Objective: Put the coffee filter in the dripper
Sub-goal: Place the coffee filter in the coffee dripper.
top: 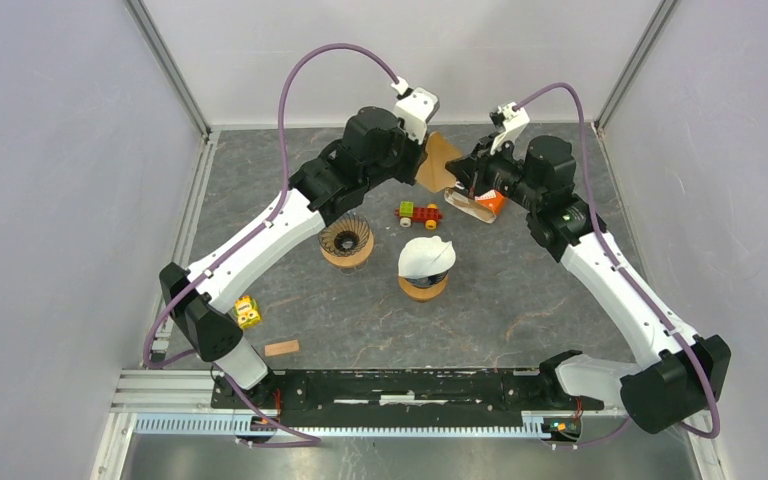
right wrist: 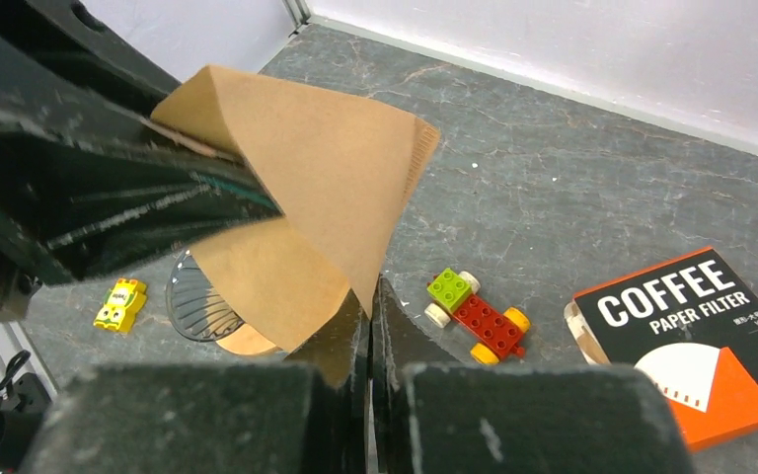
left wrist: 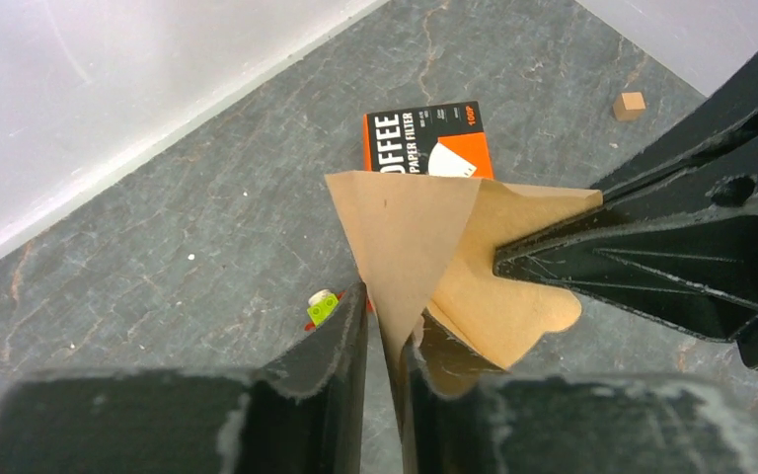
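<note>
From above, the coffee filter is hanging between both arms at the far side, well apart from the black dripper. Left wrist: the left gripper is straddling its tip; I cannot tell whether it is gripping. Right wrist: the right gripper is pinching its edge tight.

I find both units of one build: the left arm and the right arm carry white link shells between black joint housings. A purple cable runs from each wrist, next to a white camera bracket. The jaws are matt black, and the fingers show grey scuffing along their edges. Both bases are bolted to a black plate on a silver aluminium rail.
</note>
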You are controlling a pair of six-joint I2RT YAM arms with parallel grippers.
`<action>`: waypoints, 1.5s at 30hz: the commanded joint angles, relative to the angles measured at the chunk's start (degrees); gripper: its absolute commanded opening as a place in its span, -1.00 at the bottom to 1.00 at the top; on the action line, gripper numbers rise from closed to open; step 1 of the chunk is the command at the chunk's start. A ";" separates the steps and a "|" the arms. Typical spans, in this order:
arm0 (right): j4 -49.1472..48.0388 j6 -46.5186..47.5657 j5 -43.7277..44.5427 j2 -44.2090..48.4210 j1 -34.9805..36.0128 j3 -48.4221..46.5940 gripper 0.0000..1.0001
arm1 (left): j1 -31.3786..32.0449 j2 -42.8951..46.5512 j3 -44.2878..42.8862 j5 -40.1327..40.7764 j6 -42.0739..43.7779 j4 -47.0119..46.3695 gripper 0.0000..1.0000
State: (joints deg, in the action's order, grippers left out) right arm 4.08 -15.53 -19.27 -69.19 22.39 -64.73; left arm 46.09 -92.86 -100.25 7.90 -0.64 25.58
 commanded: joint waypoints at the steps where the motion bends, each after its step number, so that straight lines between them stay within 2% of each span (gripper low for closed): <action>1: 0.52 3.15 0.88 -0.25 0.70 -3.78 -1.00 | 0.15 3.03 1.28 -3.28 5.06 -2.74 -0.37; 4: 1.28 5.81 1.80 -0.34 1.93 -3.50 -1.00 | 0.14 3.76 1.46 -3.77 8.95 -2.74 -0.04; 10: 3.22 10.64 4.96 -0.14 4.49 -3.63 -1.00 | 0.14 4.26 0.93 -5.35 15.54 -2.12 0.33; 25: 5.59 17.03 8.44 0.61 7.53 -3.39 -1.00 | 0.17 3.86 0.74 -7.63 26.05 -0.39 0.53; 33: 6.23 18.14 7.38 0.95 7.49 -3.52 -1.00 | 0.15 4.02 0.84 -15.71 34.42 3.90 0.48; 37: 6.30 18.17 6.73 0.93 7.45 -3.43 -1.00 | 0.15 4.22 0.68 -17.86 35.49 5.17 0.32; 45: 5.94 17.89 6.46 1.05 7.47 -3.41 -1.00 | 0.15 4.59 1.75 -17.03 34.92 4.71 0.01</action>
State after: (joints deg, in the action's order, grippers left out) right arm 11.70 1.83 -11.99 -69.41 29.63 -65.78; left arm 46.11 -90.61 -98.61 -8.12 32.12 31.22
